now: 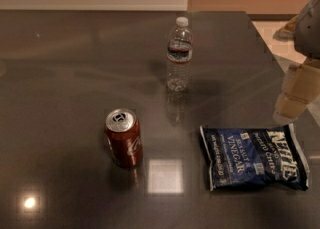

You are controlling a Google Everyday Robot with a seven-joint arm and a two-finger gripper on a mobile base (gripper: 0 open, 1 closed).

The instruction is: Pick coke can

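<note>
The coke can [123,138] stands upright on the dark glossy table [65,83], left of centre and near the front. It is dark red with a silver top and pull tab. My gripper [296,95] hangs at the far right edge of the view, above the table and well to the right of the can. It touches nothing.
A clear plastic water bottle [179,55] stands upright behind and to the right of the can. A blue chip bag [254,157] lies flat at the front right, below the gripper. The table's right edge [270,53] runs diagonally near the arm.
</note>
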